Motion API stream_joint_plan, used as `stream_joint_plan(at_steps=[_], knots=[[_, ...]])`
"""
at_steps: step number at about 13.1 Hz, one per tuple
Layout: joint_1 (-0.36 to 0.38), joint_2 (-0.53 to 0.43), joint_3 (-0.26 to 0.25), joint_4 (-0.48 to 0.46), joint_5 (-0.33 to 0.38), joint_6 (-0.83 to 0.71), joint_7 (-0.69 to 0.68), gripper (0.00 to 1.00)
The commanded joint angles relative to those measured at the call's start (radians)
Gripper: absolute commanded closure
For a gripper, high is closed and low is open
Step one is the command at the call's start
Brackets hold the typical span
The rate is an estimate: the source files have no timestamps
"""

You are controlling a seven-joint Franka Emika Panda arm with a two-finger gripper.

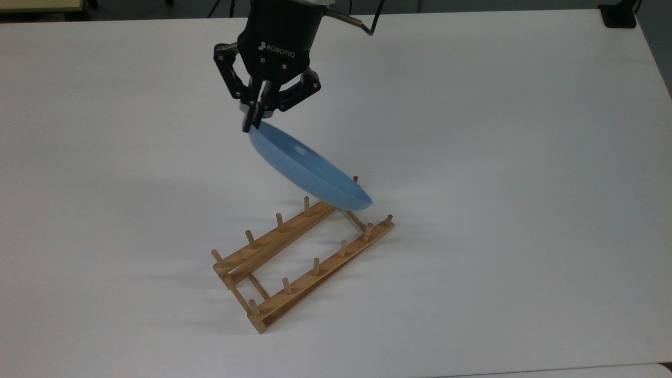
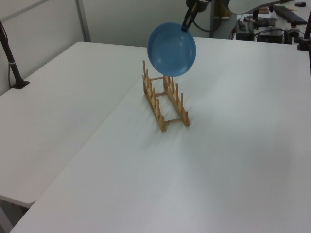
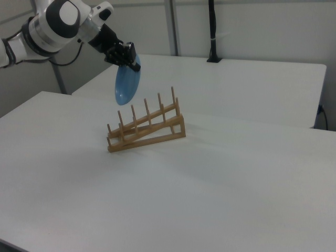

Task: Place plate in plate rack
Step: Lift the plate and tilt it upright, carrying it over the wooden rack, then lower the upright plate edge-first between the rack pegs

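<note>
In the top view, the black two-finger hand (image 1: pixel 251 122) reaches down from twelve o'clock and pinches the rim of the round, glossy light-blue plate (image 1: pixel 307 167), which hangs tilted in the air with its free edge pointing toward four o'clock, over the far end of the light-brown wooden plate rack (image 1: pixel 294 260) with two pegged rails. The rack lies on the white surface (image 1: pixel 499 157), running from eight o'clock up to two o'clock. In the left view the plate (image 2: pixel 171 49) faces the camera nearly upright, held at its one o'clock rim above the rack (image 2: pixel 164 98). In the right view the hand (image 3: pixel 127 56) carries the plate (image 3: pixel 126 83) edge-on, at eleven o'clock from the rack (image 3: pixel 147 128), not yet between any pegs.
</note>
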Motion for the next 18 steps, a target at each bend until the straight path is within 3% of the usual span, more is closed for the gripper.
stream_joint_plan(at_steps=[1,5,8,12,16,18], knots=[[0.013,0.003,-0.004,-0.013,-0.174,0.031,0.202,1.00],[0.042,0.033,-0.001,-0.047,-0.331,0.031,0.363,1.00],[0.066,0.072,0.001,-0.052,-0.345,0.031,0.393,1.00],[0.077,0.134,0.001,-0.058,-0.465,0.039,0.497,1.00],[0.075,0.145,0.001,-0.062,-0.487,0.054,0.515,0.98],[0.078,0.151,0.001,-0.079,-0.484,0.054,0.517,0.86]])
